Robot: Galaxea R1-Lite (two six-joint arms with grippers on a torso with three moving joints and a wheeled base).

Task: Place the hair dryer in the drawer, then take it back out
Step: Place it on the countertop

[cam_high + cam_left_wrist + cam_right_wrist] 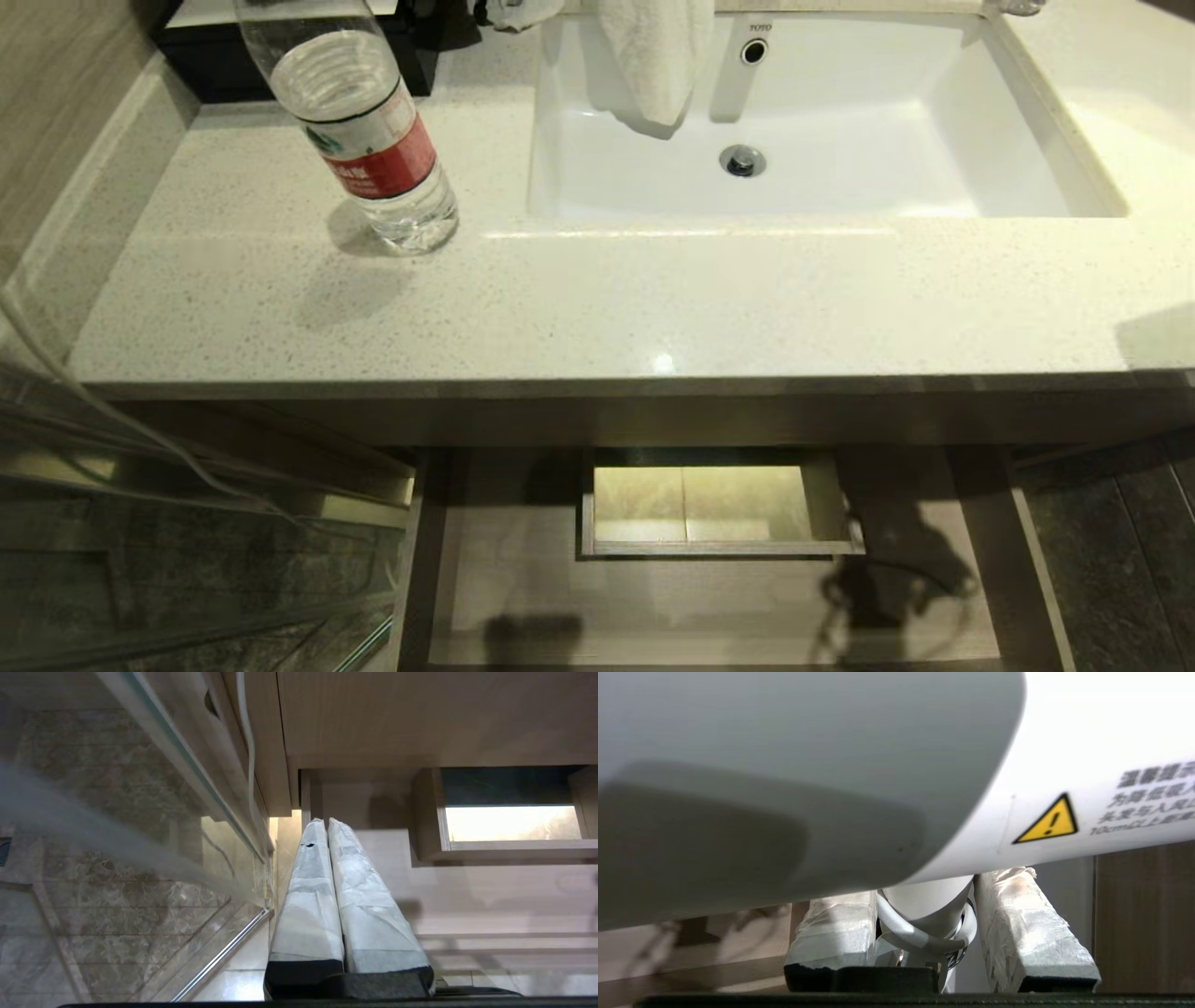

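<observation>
The right gripper (924, 933), with tape-wrapped fingers (1017, 933), pinches the small white plastic hair dryer (859, 765) by its handle. The round barrel with a yellow warning sticker fills the right wrist view, and the white cord (906, 935) loops between the jaws. The hair dryer is not visible in the head view, only a dark shadow on the drawer floor at the right.

The wide shallow beige wood-grain drawer (523, 579) stands pulled open under the speckled white stone countertop (597, 299), with a boxed rectangular cut-out (714, 509) at its middle back. The drawer floor looks bare, so the step is judged either lowering the dryer in or lifting it out; which one cannot be told.

The left gripper (327, 826) hangs parked near the drawer's left side, with its taped fingers (308, 896) pressed together and nothing between them.

To do it well, the grip should stay firm on the handle. The barrel has to clear the counter edge and the cut-out box, and the cord must not catch on the drawer front.

On the counter stand a clear plastic water bottle with a red label (359, 121), a white rectangular sink (1027, 177) and a white towel (653, 56) hanging into it.
</observation>
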